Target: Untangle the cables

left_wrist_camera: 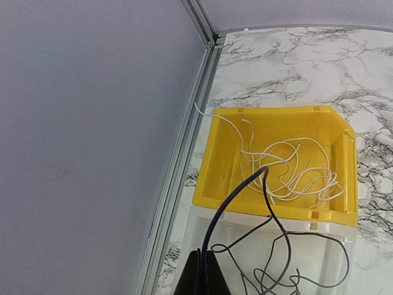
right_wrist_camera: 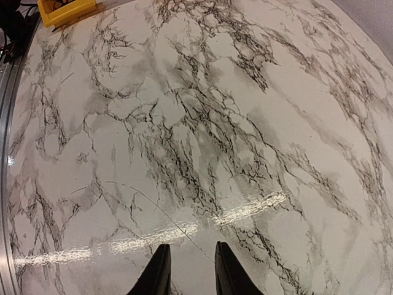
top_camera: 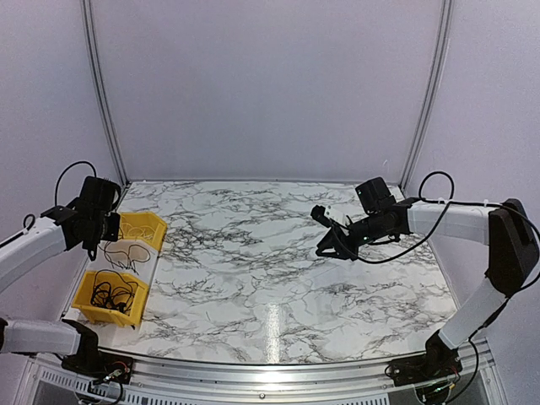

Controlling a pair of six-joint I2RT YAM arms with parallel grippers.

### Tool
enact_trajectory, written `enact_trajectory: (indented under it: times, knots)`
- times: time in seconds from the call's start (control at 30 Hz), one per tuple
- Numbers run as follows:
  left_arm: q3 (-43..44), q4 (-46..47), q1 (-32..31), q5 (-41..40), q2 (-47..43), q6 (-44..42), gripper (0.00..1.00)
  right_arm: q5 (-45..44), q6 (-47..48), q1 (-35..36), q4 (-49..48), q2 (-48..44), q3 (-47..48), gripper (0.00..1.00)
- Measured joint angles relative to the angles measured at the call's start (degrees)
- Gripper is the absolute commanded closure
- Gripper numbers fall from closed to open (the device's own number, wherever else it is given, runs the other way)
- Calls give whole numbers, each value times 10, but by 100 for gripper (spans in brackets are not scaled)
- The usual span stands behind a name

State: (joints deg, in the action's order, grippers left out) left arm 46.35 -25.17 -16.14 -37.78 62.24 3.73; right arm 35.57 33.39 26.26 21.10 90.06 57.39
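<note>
My left gripper (left_wrist_camera: 206,261) is shut on a dark thin cable (left_wrist_camera: 236,193) that arcs up over the far yellow bin's edge and drops back into a loose bunch of thin black cables (left_wrist_camera: 279,273) lying in a white tray (left_wrist_camera: 202,230). In the top view the left gripper (top_camera: 94,242) hangs over this tray (top_camera: 145,268), where the cables (top_camera: 126,253) lie. My right gripper (right_wrist_camera: 190,270) is open and empty above bare marble, far right of the cables in the top view (top_camera: 332,245).
The far yellow bin (left_wrist_camera: 224,153) holds thin white wires (left_wrist_camera: 295,175). A near yellow bin (top_camera: 89,308) holds more black cables (top_camera: 112,291); it also shows in the right wrist view (right_wrist_camera: 64,11). The grey side wall and metal rail (left_wrist_camera: 178,166) run close on the left.
</note>
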Motion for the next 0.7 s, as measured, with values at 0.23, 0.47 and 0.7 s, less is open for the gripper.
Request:
enact_trajectory:
  times: [0.23, 0.47, 0.7]
  knots:
    - [-4, 17, 60, 57, 47, 28, 100, 0, 10, 0, 8, 2, 0, 74]
    - [-17, 11, 65, 103, 59, 55, 100, 0, 12, 0, 17, 5, 0, 74]
    - [-22, -10, 65, 123, 24, 99, 100, 0, 14, 0, 21, 5, 0, 74]
